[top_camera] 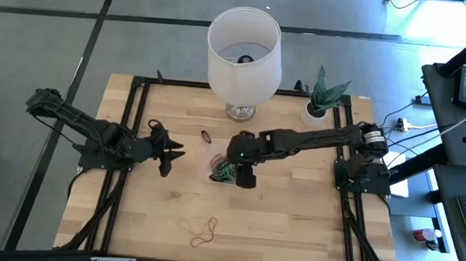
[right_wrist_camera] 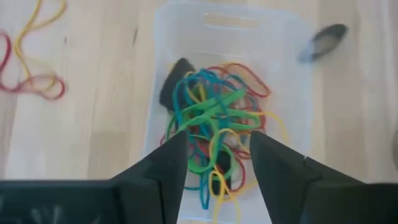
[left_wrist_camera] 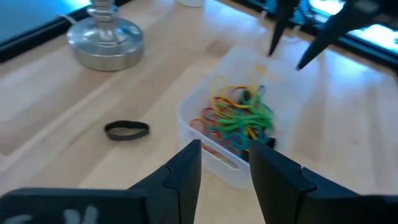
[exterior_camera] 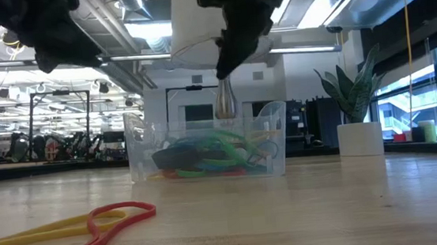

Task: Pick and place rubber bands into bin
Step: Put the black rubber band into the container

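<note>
Directly above the bin (right_wrist_camera: 227,93) we see the right end effector (right_wrist_camera: 217,155), fingers apart, empty: on the move. Rubber bands (right_wrist_camera: 214,121) lie inside; red and yellow ones (top_camera: 201,229) wait on the tabletop (top_camera: 292,225). Left end effector (top_camera: 168,149) is moving too.

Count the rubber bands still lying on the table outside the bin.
3: a black band beside the bin, toward the lamp, and a yellow band and a red band overlapping near the front edge.
</note>
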Available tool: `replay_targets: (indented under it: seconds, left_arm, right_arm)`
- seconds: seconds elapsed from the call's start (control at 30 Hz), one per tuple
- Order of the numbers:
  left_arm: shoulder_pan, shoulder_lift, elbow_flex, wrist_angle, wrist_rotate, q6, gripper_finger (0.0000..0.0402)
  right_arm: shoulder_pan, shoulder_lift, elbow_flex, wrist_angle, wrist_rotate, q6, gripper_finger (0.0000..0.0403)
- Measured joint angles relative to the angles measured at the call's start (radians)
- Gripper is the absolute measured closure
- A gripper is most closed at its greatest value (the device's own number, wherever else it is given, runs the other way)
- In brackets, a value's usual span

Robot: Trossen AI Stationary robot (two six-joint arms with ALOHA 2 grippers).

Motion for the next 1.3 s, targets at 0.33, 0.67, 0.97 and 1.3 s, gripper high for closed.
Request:
replay_targets:
  seconds: [0.33, 0.67, 0.97, 1.3]
  left_arm:
    - [0.295, 0.010, 0.000, 0.000, 0.193, 0.113, 0.0272]
    - [0.669, 0.202, 0.000, 0.007, 0.609, 0.536, 0.0272]
    - [0.823, 0.495, 0.074, 0.052, 0.719, 0.853, 0.0272]
    - [0.834, 0.750, 0.226, 0.052, 0.654, 1.195, 0.0272]
  right_arm:
    - [-0.032, -0.091, 0.000, -0.115, 0.015, 0.204, 0.0244]
    - [-0.003, -0.141, 0.000, -0.202, 0.078, 0.475, 0.0245]
    - [0.145, -0.159, 0.000, -0.274, 0.280, 0.767, 0.0245]
    - [0.310, -0.159, 0.000, -0.302, 0.467, 1.099, 0.0245]
